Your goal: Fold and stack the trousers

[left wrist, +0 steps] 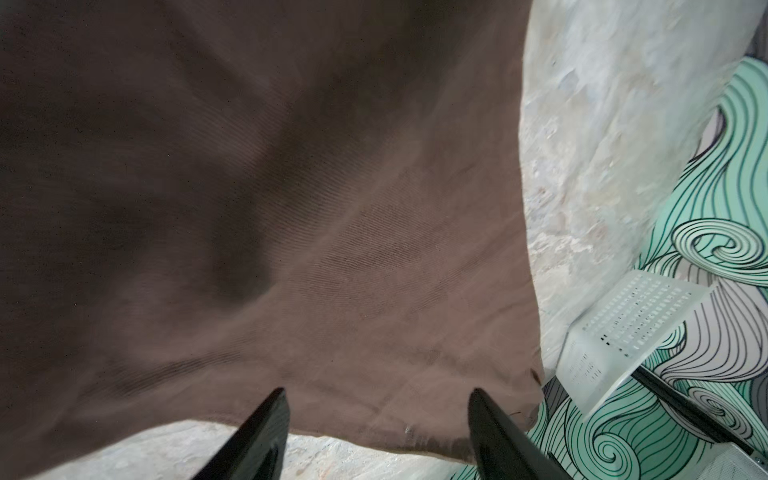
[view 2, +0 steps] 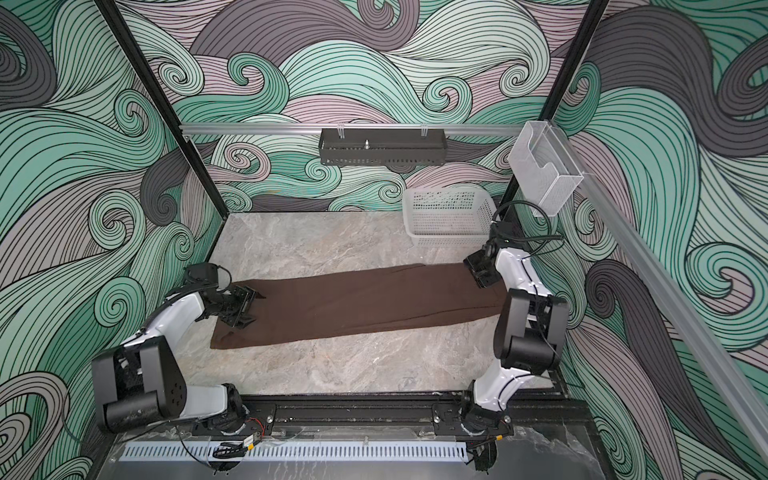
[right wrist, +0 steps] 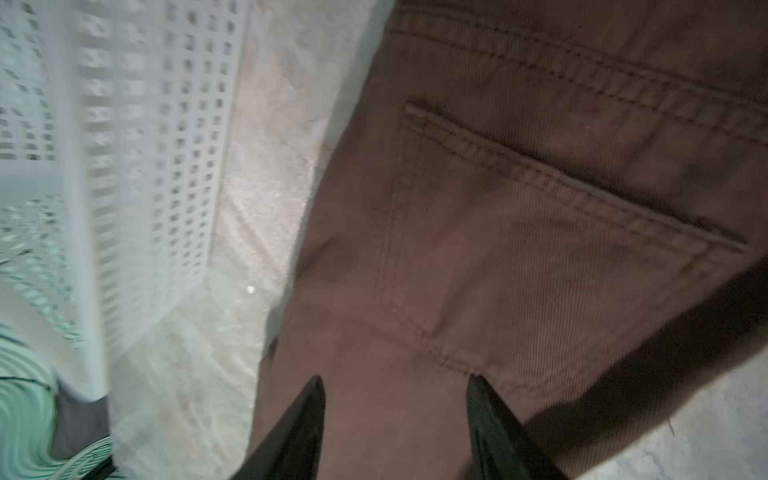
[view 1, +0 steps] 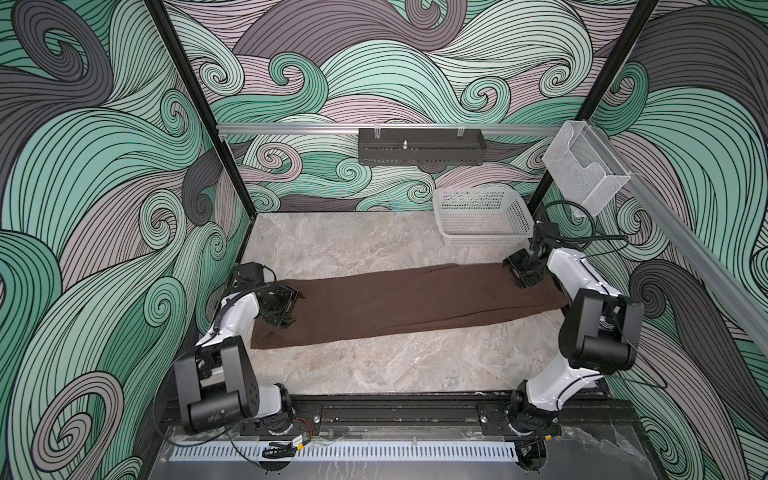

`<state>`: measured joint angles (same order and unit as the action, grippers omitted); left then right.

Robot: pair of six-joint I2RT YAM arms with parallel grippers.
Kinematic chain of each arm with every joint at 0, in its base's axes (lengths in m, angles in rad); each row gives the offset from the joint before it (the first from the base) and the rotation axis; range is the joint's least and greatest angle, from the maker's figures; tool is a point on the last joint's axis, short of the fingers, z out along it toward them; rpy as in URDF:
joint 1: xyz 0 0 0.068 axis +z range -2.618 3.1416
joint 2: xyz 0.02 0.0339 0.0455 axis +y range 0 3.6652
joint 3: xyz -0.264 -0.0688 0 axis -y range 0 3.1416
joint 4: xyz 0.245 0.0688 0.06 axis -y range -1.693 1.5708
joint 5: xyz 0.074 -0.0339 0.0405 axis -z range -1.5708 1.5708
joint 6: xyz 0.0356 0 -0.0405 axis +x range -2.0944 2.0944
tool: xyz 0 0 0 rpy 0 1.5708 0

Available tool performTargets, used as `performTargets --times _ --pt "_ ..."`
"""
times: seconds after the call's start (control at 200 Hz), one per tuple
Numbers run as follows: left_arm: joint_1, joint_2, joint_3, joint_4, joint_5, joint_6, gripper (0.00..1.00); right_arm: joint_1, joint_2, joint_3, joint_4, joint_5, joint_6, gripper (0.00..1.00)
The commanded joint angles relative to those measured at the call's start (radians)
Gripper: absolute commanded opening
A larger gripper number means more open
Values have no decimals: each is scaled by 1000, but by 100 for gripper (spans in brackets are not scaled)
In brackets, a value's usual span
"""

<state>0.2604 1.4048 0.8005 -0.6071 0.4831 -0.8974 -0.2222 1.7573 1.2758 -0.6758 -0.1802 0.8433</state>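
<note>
the long, dark chocolate-brown soft-fabric trousers lie flat just in front of the white perforated plastic basket. left gripper and right gripper hover spread, pinching nothing. the limp, light cloth should sag, so take it by the hem and waistband corners.

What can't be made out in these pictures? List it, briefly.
- Waist end of the trousers: the right arm partly covers it in both top views.
- Full outline of the trousers in the left wrist view: cut off by the picture's edges and blurred.
- The basket in the right wrist view: blurred, so its inside is unreadable there.
- Whether the left gripper or right gripper touches the cloth: too small in the top views, and the wrist views are unclear.
</note>
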Motion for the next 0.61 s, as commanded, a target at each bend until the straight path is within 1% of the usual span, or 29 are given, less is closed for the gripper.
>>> performTargets --times 0.0,0.08,0.185,0.265,0.425,0.6 --pt "-12 101 -23 53 4 -1 67 -25 50 -47 23 -27 -29 41" --pt "-12 165 -19 53 -35 22 64 -43 70 -74 43 -29 -35 34" --pt "-10 261 31 31 -93 45 57 -58 90 -93 46 -23 -53 31" --pt "-10 349 109 7 -121 61 53 -65 93 -119 52 -14 -53 30" --pt "-13 537 385 -119 -148 104 51 -91 84 -191 78 2 2 30" --pt "-31 737 756 -287 -134 174 53 -101 66 -248 89 -2 57 33"
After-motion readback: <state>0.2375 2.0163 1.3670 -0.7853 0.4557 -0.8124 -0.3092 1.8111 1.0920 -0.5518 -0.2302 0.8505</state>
